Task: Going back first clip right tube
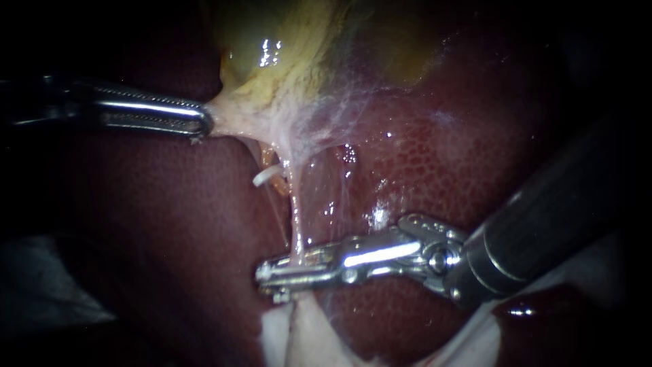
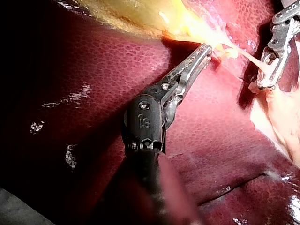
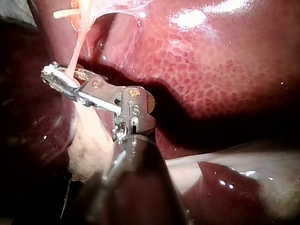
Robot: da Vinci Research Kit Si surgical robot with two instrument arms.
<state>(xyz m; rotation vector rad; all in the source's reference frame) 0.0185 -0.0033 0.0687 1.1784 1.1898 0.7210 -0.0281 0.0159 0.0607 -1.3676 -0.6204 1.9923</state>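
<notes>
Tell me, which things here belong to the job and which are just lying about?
Job: thin pale tube; small white clip on it; shiny right instrument; shiny left instrument pulling yellowish gallbladder.
Bystanders: dark red liver; another white clip higher up.

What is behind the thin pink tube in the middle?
Dark red speckled liver lies behind the thin pink tube. The silver right instrument covers its lower end.

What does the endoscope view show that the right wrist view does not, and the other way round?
Only the endoscope view shows the left instrument gripping the edge of the yellowish gallbladder. Only the right wrist view shows a deep dark shadow on the liver beside the right instrument's shaft. Both show the right instrument holding a white clip at the thin tube, and another white piece higher up.
</notes>
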